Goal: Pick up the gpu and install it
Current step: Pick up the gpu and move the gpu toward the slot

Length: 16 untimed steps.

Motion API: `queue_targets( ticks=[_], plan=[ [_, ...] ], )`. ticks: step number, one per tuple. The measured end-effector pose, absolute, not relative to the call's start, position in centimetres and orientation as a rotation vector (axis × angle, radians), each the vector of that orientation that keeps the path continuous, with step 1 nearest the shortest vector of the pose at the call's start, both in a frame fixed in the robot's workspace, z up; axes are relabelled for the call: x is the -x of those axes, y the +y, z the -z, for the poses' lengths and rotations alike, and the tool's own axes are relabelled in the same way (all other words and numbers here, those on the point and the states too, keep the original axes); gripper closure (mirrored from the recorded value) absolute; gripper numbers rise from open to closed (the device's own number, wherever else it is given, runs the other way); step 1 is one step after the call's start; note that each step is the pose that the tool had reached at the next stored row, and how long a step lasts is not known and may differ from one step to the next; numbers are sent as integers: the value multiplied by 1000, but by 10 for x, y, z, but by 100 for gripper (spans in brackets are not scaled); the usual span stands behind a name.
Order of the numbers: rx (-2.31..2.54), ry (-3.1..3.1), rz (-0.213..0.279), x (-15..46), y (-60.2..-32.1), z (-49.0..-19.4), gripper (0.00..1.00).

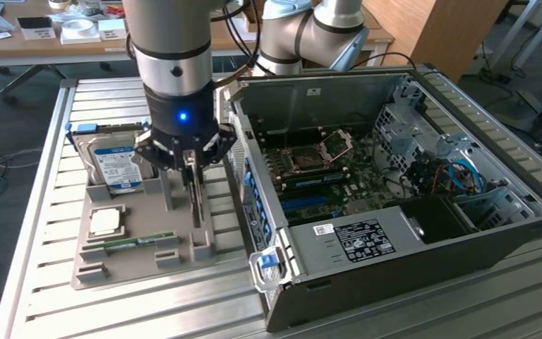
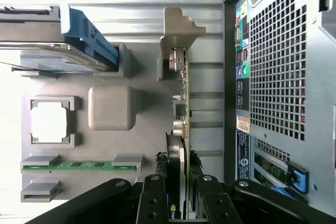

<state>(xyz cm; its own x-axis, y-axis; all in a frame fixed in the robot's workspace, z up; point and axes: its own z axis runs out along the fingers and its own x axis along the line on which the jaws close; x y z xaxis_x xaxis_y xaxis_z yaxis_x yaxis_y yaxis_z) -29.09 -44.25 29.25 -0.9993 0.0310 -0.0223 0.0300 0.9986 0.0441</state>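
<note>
While the gpu (image 1: 197,212) hangs raised above the grey holder tray (image 1: 130,265), just beside the open computer case (image 1: 285,244), the gripper (image 1: 191,176) is down over it from above. From the wrist view the gripper (image 2: 179,203) is narrow: its fingers (image 2: 157,192) lie against both faces of the card (image 2: 181,108), so I judge that it holds the gpu. The metal bracket (image 2: 178,30) at the far end of the card is clear of the post of the tray, which means the card is already lifted out.

So the task is at its early part — the grasp seems made and the lifting is under way, but the carrying to the case and the seating on the motherboard (image 1: 318,176) are left to do. No card stands in the slots of the board.

The hard drive (image 1: 116,166) and the green RAM stick (image 1: 139,242) rest in their own places on the tray, apart from the gripper.
</note>
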Motion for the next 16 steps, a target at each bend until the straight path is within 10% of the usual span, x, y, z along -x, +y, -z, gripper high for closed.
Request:
queue_targets(
  ticks=[16],
  plan=[
    [-48,3117,-68,291,-442,-342,73]
  ],
)
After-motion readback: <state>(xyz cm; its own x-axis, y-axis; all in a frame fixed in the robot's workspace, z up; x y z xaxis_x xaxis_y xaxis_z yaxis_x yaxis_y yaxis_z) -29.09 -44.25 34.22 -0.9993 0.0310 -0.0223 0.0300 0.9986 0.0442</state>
